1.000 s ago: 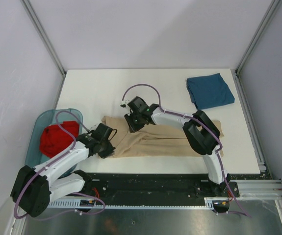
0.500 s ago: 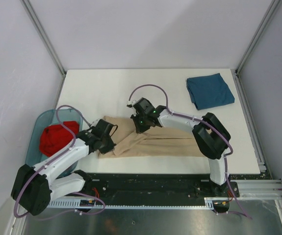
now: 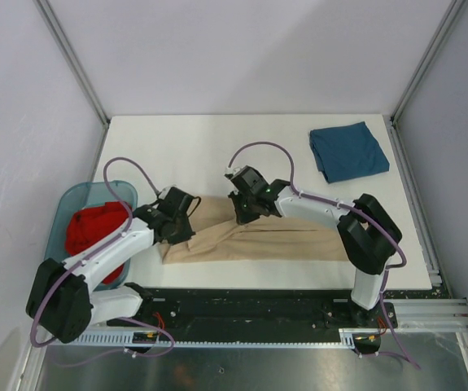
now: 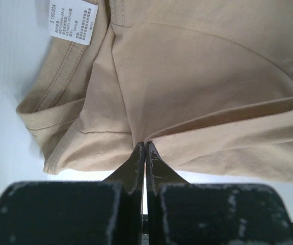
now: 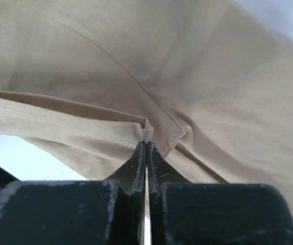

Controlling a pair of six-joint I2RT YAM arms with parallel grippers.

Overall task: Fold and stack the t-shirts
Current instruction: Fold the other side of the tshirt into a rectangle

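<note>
Left gripper (image 4: 145,147) is pinched tight on a hemmed edge of the tan t-shirt (image 4: 197,76), near its white neck label (image 4: 74,21). The right gripper (image 5: 145,146) is clamped on a fold of it too. The shirt's bunched along the desk's (image 3: 177,147) near edge. The blue t-shirt (image 3: 347,151) sits folded by the far right corner, and the red t-shirt (image 3: 83,232) is in the teal bin (image 3: 61,218) off the left edge.

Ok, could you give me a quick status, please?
Left claw and right claw shut on tan shirt. Blue shirt folded, far right. Red shirt in bin. Nothing blocking.
</note>
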